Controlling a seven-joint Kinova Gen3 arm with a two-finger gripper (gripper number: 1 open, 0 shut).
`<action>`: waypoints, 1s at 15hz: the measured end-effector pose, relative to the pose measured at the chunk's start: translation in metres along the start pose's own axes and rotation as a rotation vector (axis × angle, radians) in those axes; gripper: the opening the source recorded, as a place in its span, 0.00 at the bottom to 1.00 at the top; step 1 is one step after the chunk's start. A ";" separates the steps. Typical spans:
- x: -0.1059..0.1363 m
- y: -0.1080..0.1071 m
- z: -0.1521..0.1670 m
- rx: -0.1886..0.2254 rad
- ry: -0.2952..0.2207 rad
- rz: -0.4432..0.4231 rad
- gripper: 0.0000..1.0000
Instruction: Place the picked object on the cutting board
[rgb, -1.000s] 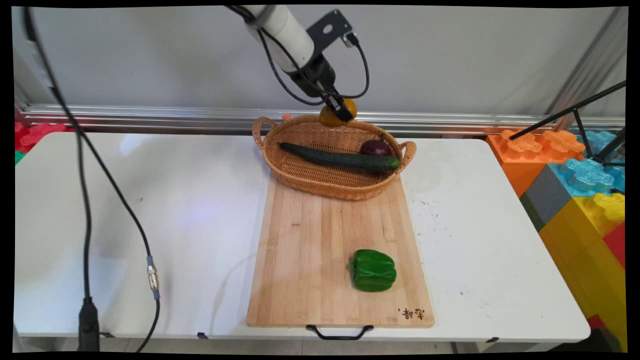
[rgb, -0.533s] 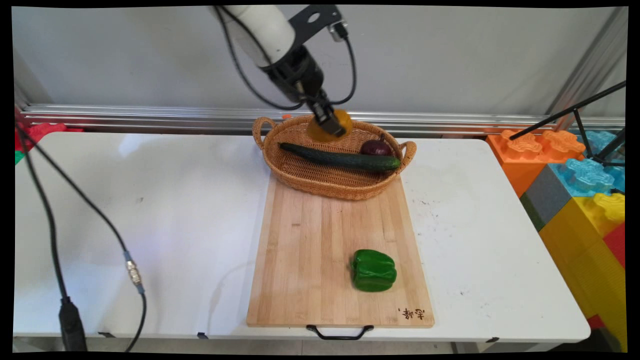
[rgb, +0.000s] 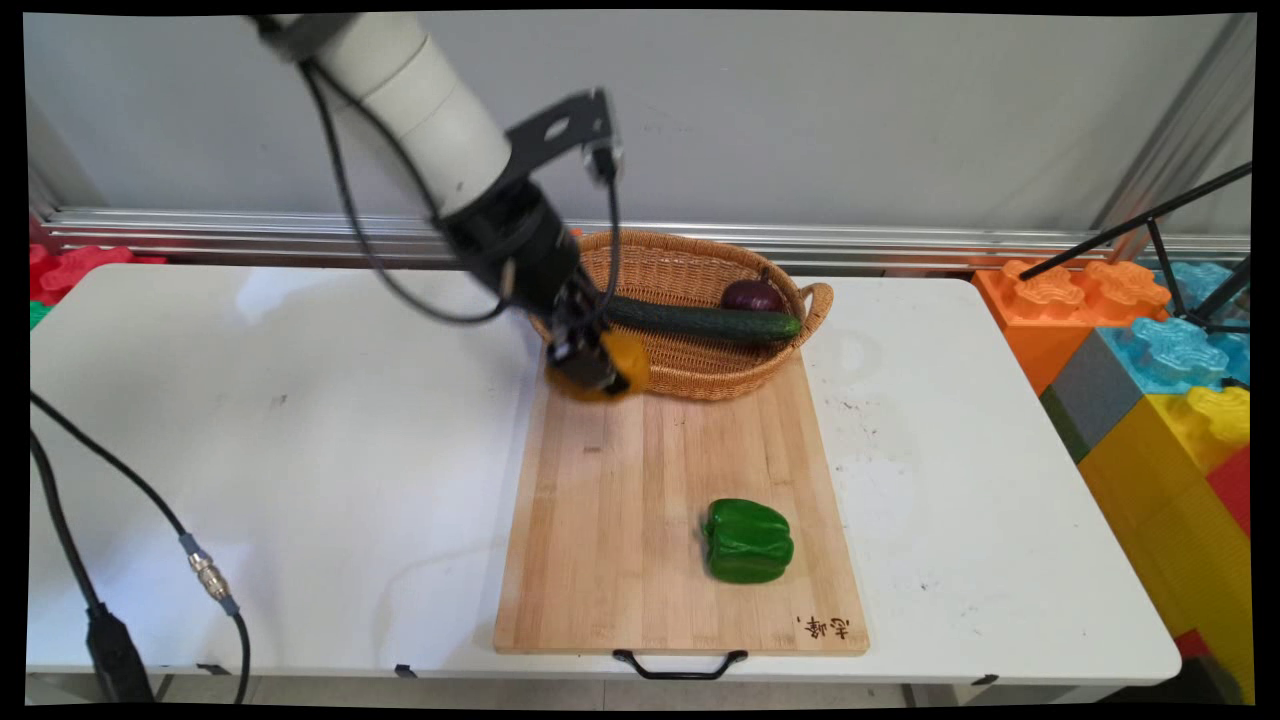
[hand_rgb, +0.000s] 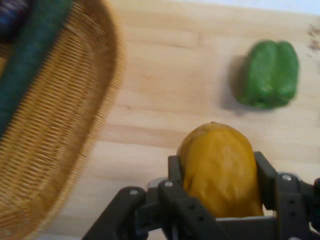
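End effector (hand_rgb: 220, 200) clamped on yellow-orange fruit (hand_rgb: 220, 167), above cutting board's (rgb: 640, 520) far-left corner by basket (rgb: 700, 375); green pepper (rgb: 747, 541) near board's near-right corner; cucumber (rgb: 710, 322) in basket.

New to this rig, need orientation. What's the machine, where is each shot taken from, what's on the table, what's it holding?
It is a white robot arm with a black two-finger gripper. One picture comes from a fixed camera above the table's near side; the other from a camera on the hand, looking along the fingers. On the table lies a wooden cutting board with a green pepper on it, and a wicker basket holding a cucumber and a dark purple vegetable. The gripper is shut on a yellow-orange fruit, by the basket's near edge over the board.
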 end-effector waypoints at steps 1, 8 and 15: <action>-0.005 0.005 0.003 -0.016 -0.003 0.013 0.00; -0.034 0.034 0.043 -0.115 -0.024 0.092 0.00; -0.051 0.055 0.099 -0.110 -0.052 0.143 0.00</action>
